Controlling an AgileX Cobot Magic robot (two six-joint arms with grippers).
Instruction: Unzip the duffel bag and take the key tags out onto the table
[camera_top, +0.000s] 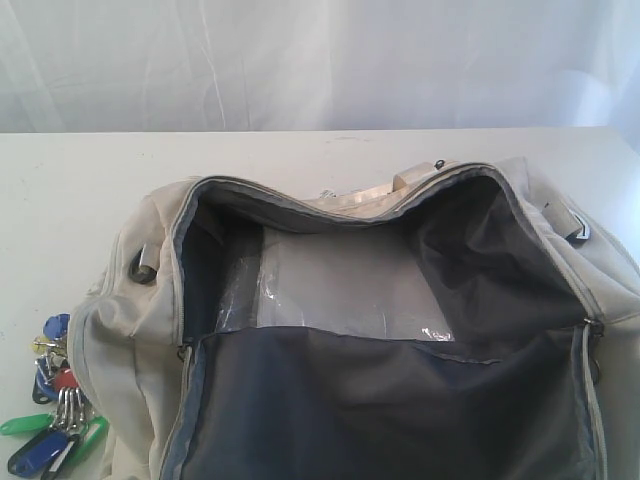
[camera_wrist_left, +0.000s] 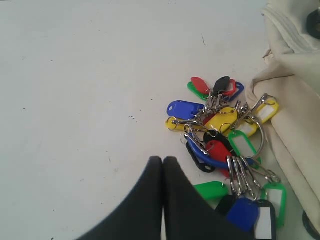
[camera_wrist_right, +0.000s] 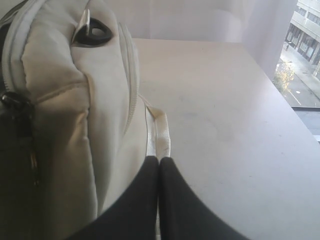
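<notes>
White table (camera_top: 300, 160) ran back to a pale curtain (camera_top: 300, 60); the bag (camera_top: 120, 330) lay on it unzipped and gaping. I saw the tags (camera_top: 55, 400) bunched on the table, touching the bag's left end. I judged the job all but finished, so the sound move was to lift both arms straight off, clear of rings (camera_wrist_left: 250, 125) and strap (camera_wrist_right: 159, 132). My left gripper (camera_wrist_left: 163, 160) hung just beside the bunch, fingers (camera_wrist_left: 150, 200) pressed together, holding nothing; my right gripper (camera_wrist_right: 159, 160) was likewise closed and empty, by the strap at the bag's other end
</notes>
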